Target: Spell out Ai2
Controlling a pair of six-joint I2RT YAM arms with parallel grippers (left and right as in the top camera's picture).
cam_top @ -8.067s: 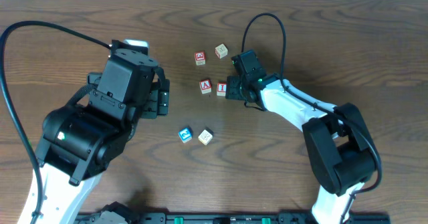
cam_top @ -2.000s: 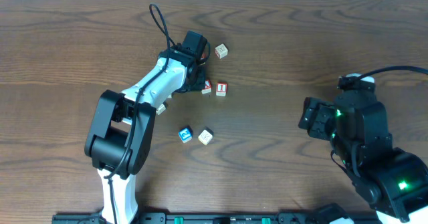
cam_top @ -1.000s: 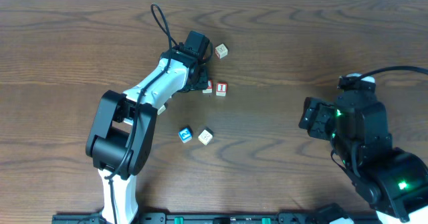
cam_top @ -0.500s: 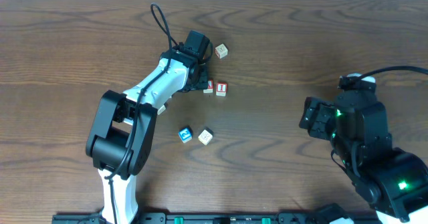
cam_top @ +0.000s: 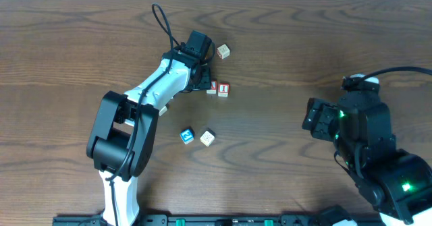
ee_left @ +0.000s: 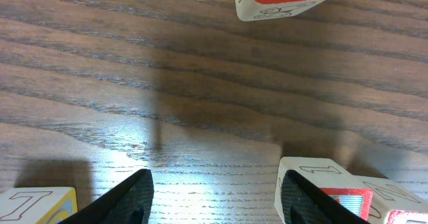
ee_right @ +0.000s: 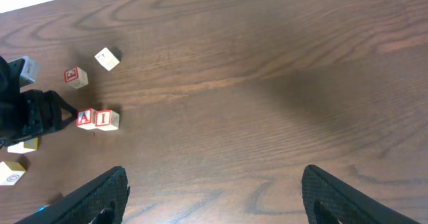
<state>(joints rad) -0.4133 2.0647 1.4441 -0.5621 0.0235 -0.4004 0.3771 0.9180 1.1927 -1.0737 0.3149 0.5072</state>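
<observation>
The red-bordered A cube (cam_top: 212,87) and the I cube (cam_top: 223,89) lie side by side, not quite touching, at the table's upper middle. In the right wrist view they show as A (ee_right: 85,118) and I (ee_right: 104,119). My left gripper (cam_top: 204,84) is down at the A cube's left side. It is open, with only bare wood between its fingers (ee_left: 127,200). The A cube (ee_left: 311,174) sits against the outside of the right finger. The blue 2 cube (cam_top: 186,136) lies nearer the front. My right gripper (ee_right: 214,197) hangs open over the table's right side, holding nothing.
A cream cube (cam_top: 223,50) lies behind the pair, and another red-marked cube (ee_right: 75,76) is beside it. A cream cube (cam_top: 208,137) sits next to the blue one. One more pale cube (cam_top: 162,109) peeks out beside the left arm.
The left jaws have widened, pushing the A cube to the right. The A cube has ended up slightly further right, closer to the I cube. The right arm has not moved.
</observation>
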